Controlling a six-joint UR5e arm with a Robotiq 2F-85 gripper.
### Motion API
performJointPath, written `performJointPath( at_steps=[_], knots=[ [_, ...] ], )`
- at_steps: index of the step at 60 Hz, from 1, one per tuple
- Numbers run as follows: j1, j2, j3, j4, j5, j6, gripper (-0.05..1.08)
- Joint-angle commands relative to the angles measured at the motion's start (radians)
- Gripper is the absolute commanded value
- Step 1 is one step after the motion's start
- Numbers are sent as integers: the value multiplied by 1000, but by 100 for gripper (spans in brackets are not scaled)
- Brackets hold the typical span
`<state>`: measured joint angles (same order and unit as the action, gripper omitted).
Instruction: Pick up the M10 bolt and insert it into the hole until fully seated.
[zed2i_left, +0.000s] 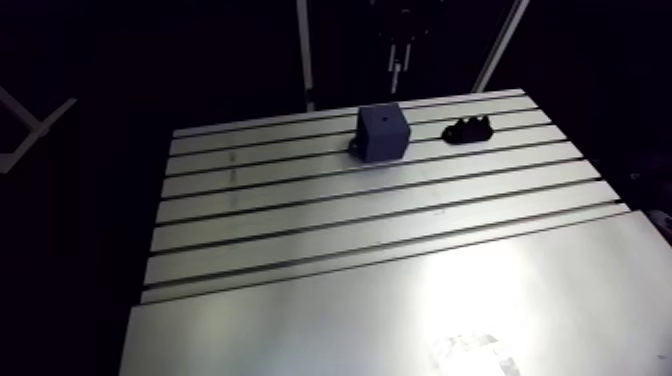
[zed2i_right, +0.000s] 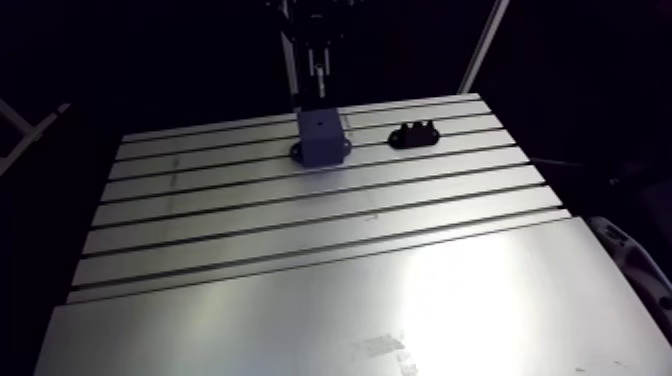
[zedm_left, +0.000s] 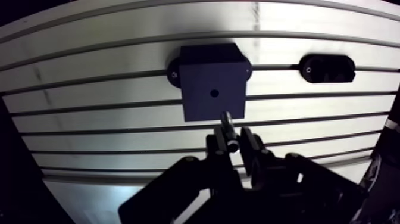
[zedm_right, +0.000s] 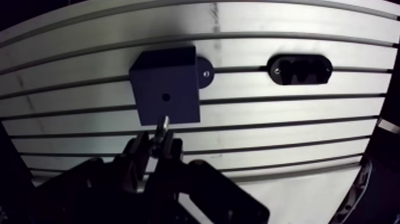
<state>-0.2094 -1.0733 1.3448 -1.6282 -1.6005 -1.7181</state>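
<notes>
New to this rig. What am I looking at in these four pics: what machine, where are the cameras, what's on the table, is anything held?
It is one robot arm ending in a two-finger gripper. Two pictures come from a stereo camera fixed off the arm, looking down over the slotted aluminium table. The other two come from a stereo camera on the wrist, looking down past the fingers, so straight slots look curved. On the table stands a dark blue block with a small hole in its top face. Beside it, apart, lies a black holder. The gripper is shut on a metal bolt, which is not yet in the hole.
</notes>
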Motion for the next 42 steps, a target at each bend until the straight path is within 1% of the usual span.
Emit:
performJointPath(
  at_steps=[1, 4, 8, 10, 42],
  knots=[
    [5, 5, 3, -6, 6, 1, 108],
    [5, 5, 3, -9, 7, 1, 108],
    [5, 14, 3, -17, 15, 2, 108],
    [5, 15, 3, -17, 15, 5, 108],
    [8, 28, 7, -19, 11, 21, 108]
  ],
)
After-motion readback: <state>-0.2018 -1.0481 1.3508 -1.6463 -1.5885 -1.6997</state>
